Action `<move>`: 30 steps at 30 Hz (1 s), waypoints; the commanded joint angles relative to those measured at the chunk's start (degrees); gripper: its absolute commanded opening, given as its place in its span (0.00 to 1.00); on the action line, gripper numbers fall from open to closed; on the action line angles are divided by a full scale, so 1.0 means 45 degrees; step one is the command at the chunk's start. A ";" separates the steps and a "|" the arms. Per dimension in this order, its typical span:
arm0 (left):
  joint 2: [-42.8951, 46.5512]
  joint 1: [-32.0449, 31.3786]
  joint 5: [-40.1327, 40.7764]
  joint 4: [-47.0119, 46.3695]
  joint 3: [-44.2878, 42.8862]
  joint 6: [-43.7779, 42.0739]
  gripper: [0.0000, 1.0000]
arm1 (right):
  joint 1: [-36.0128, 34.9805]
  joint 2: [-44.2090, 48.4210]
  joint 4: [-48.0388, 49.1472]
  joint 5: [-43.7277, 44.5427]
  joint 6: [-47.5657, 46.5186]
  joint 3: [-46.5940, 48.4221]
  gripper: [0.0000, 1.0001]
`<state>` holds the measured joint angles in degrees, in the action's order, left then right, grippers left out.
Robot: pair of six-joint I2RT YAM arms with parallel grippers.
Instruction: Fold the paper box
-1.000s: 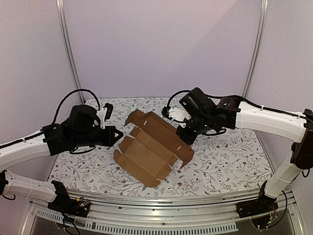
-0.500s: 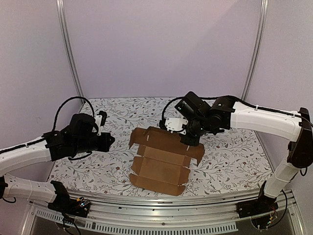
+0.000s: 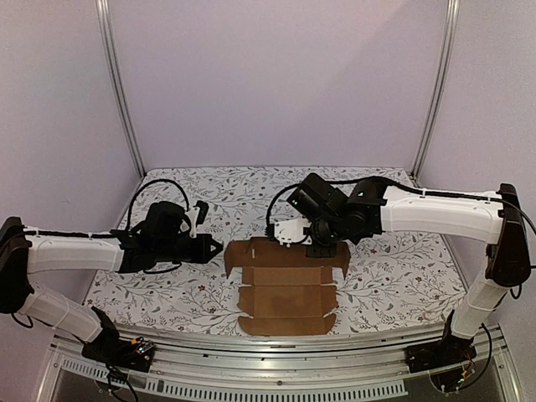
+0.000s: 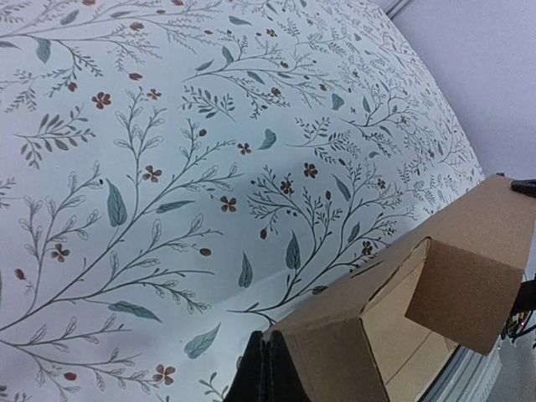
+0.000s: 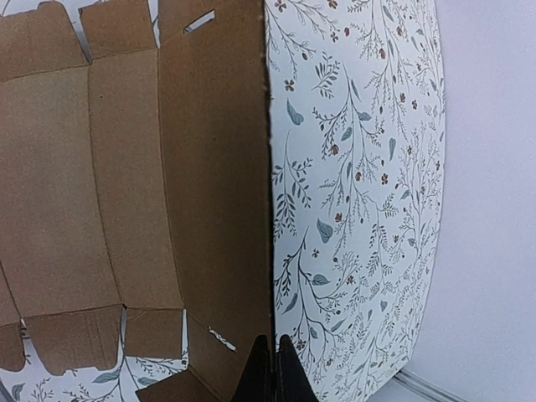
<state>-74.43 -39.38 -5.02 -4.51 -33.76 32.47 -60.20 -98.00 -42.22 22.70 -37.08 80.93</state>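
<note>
The paper box (image 3: 285, 289) is spread out as a mostly flat brown sheet on the flowery desk (image 3: 394, 280), between the two arms. Its far edge is pinched by the right tool (image 5: 269, 368), which is squeezed tight on the cardboard. A lifted flap at its left corner is next to the left tool (image 4: 266, 373), which is shut on nothing.

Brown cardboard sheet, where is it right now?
In the top view the flat brown cardboard sheet lies mid-front on the floral table, its far edge pinched by the right fingers toward the right.
</note>
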 commanded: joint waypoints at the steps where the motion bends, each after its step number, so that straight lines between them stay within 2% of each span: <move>1: -0.0925 0.0166 -0.1553 -0.1719 -0.0056 0.0031 0.00 | -0.0188 -0.0214 0.0480 0.0113 -0.0152 -0.0127 0.00; 11: -0.2028 0.0156 -0.2876 -0.2821 0.0226 0.0399 0.00 | -0.0427 -0.0555 0.1288 0.0886 -0.0106 -0.0804 0.00; 21: -0.2403 0.0064 -0.3348 -0.3572 0.0856 0.0967 0.00 | -0.0889 -0.0708 0.2653 0.2097 0.0172 -0.1569 0.00; 30: -0.2834 -0.0240 -0.3707 -0.3813 0.0521 0.1290 0.00 | -0.1183 -0.0611 0.3399 0.3039 0.0402 -0.2202 0.00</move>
<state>-86.19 -39.75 -20.43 -20.32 -30.48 37.63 -64.64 -99.88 -29.71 32.95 -36.67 72.25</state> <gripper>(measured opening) 0.006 0.007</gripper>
